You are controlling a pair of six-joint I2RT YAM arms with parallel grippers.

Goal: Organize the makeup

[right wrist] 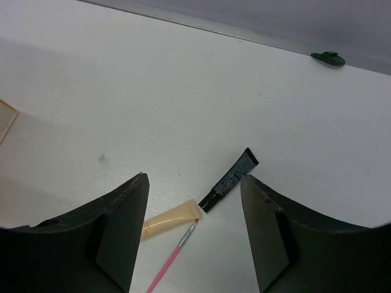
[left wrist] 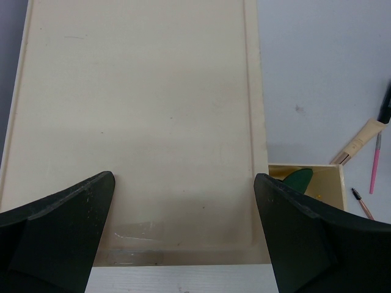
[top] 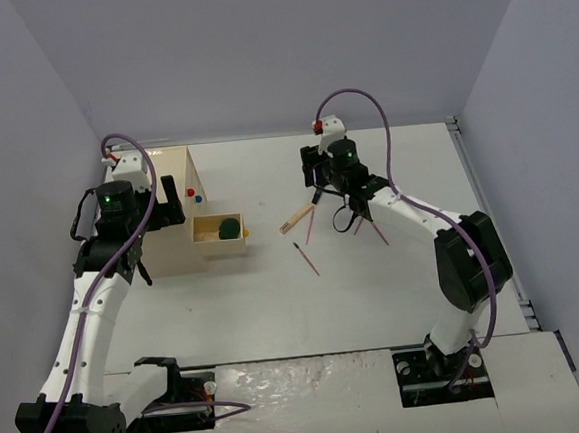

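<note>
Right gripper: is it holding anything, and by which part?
Nothing is held. The right gripper stands open above the table; the black tube and pink pencil lie loose below it.

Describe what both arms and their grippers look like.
Both the left arm and right arm have white links with black joints, a purple cable looped along each, and a green light near the wrist. Fingers are black, wedge-shaped.

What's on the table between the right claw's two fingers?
The right wrist view shows a black tube, a beige tube and a pink pencil on the table between the fingers of the open right claw.
</note>
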